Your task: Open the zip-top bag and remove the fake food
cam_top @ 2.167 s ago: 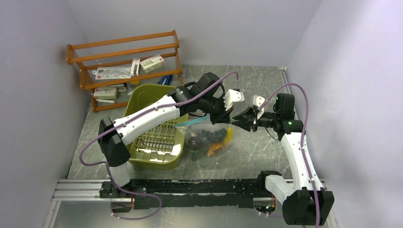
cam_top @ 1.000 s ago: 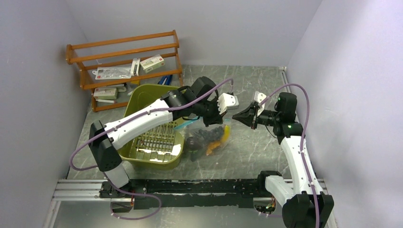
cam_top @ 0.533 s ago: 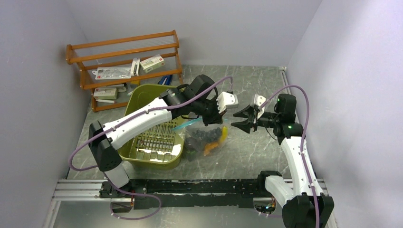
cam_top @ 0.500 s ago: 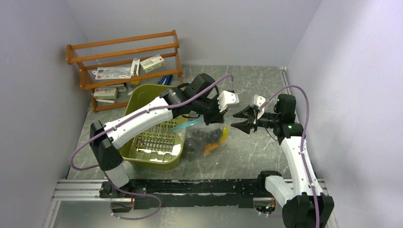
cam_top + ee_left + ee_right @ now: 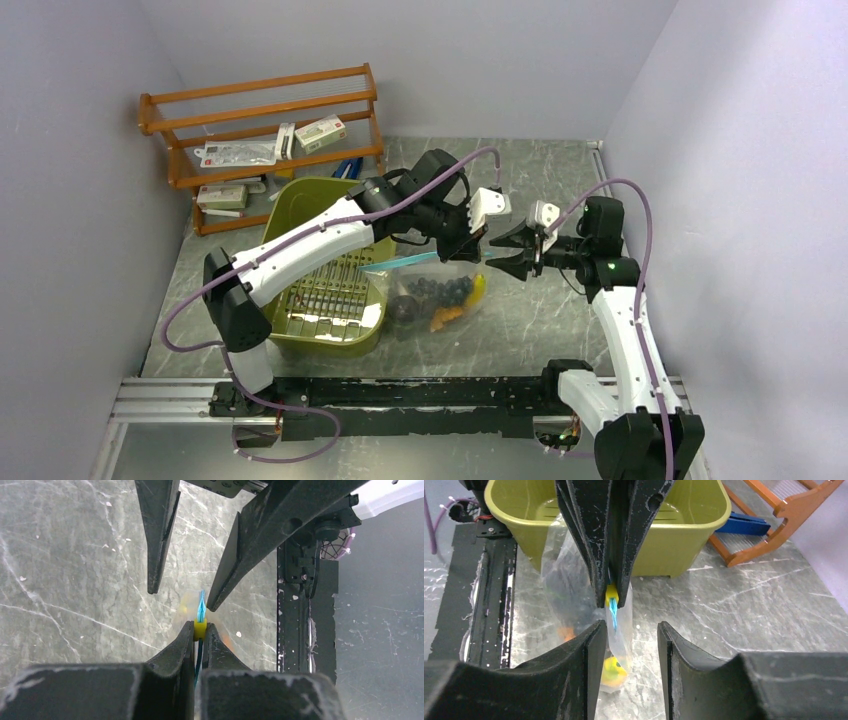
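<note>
Teal zip strip [image 5: 612,611] is pinched tight in my left gripper [image 5: 200,628], which has carried the zip-top bag [image 5: 440,282] right, between the spread, empty jaws of my right gripper [image 5: 628,630]. Inside, the fake food [image 5: 447,293] still hangs near the middle of the table [image 5: 540,320]; the pull-apart looks ready.
</note>
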Controlling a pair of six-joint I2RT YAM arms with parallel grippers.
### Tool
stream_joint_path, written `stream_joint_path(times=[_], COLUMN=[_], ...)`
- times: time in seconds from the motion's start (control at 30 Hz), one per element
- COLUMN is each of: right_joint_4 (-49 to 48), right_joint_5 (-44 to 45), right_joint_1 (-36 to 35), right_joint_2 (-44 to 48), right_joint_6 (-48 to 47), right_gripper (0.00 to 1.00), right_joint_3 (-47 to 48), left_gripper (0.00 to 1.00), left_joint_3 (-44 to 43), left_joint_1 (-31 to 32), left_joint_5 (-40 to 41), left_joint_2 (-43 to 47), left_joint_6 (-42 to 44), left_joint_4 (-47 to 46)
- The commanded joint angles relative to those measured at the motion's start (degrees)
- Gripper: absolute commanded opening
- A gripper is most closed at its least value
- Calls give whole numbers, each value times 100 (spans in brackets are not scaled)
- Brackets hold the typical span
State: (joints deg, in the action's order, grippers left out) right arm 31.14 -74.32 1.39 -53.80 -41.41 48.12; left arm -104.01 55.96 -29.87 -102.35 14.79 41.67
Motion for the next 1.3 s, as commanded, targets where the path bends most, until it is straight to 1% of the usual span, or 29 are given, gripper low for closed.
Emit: stream_joint_path(times=[0.0, 0.2, 0.27, 0.3, 0.43, 0.53, 0.73, 0.8, 0.83, 0.93, 1.0, 1.1, 1.13, 1.27], right_joint_4=[17, 756, 982, 1034, 1091, 860, 45, -162, -171, 160, 412, 515, 454, -301], right_joint_5=[-341, -430, -445, -449, -523, -510, -294, -255, -227, -189, -257, -192, -79, 594], right_joint_1=[-26, -27, -25, -26, -32, -25, -32, -25, -32, -25, -26, -32, -30, -27], right_joint_2=[-13, -343, -440, -479, -512, -423, -135, -90, -98, -200, -272, -314, -300, -37], right_joint_6=[-113, -744, -972, -1015, -1083, -872, -55, 154, 173, -169, -342, -428, -338, 513], right_gripper=[41, 30, 23, 22, 22, 22, 20, 16, 10, 0, 0, 0, 0, 0], right_joint_3=[123, 366, 435, 462, 501, 444, 158, 88, 84, 190, 278, 355, 345, 120], left_gripper=[8, 8, 8, 8, 8, 8, 8, 8, 8, 8, 8, 8, 8, 7], left_joint_3=[-144, -155, -127, -128, -137, -125, -130, -169, -172, -143, -117, -54, -31, 176], left_joint_1=[-15, -3, -7, 0, -7, 0, -2, -2, -4, -6, 0, 0, 1, -1], left_joint_5=[-253, -281, -283, -278, -223, -210, -261, -273, -266, -247, -191, -112, -65, 275], left_joint_2=[-72, -102, -95, -93, -123, -129, -174, -189, -189, -148, -131, -90, -74, 87], left_joint_6=[33, 9, 6, 2, 7, -10, -37, -28, -35, -42, -54, -47, -34, 104], left_joint_4=[124, 48, 14, 12, 25, -3, -62, -47, -58, -95, -98, -95, -71, 177])
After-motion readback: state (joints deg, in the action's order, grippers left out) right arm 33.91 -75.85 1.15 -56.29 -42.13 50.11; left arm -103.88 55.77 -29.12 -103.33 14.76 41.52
